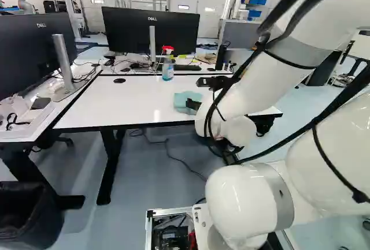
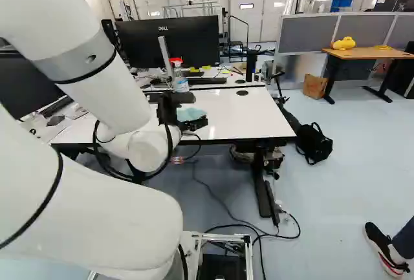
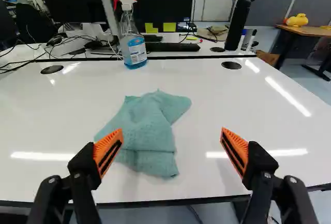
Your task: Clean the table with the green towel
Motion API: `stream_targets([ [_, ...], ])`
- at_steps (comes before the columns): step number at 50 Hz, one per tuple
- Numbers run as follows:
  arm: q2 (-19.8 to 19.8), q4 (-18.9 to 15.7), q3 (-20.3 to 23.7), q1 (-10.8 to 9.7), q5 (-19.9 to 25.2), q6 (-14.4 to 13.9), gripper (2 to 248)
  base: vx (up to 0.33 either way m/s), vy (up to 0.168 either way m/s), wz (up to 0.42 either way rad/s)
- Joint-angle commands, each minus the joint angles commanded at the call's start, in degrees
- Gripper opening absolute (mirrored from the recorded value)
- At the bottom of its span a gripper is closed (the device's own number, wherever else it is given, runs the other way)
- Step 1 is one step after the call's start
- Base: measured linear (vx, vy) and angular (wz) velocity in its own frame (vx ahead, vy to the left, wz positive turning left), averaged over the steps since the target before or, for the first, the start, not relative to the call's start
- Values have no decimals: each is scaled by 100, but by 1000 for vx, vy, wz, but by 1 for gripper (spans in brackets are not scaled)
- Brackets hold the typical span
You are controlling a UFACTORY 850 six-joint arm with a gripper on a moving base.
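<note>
The claw [image 1: 193, 93] is seen poised above the near part of a glossy white counter [image 3: 62, 177], its two fingers spread wide apart, each faced with a ribbed orange pad [image 3: 107, 150]. Nothing is gripped between them. A green towel [image 3: 147, 128], rumpled and partly folded over itself, is laid on the counter ahead of the claw, near the front edge, one side of it partly hidden in the wrist view by a finger.

Beyond the towel, a clear spray bottle [image 3: 134, 45] of blue liquid, topped by a red and white trigger, is stood upright at the counter's far edge. Two round black discs [image 3: 231, 65] are set into the white top. A second desk is placed behind, where a large black monitor [image 2: 167, 42], a dark keyboard [image 3: 173, 47] and a tall black flask [image 3: 239, 22] are arranged. At the right of the right base view, a yellow object [image 2: 344, 43] is shown on a wooden table [image 2: 369, 53].
</note>
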Motion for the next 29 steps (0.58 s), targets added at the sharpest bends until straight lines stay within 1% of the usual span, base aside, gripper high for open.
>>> stream_targets([
  [29, 0, 0, 0, 0, 0, 0, 247, 0, 0, 0],
])
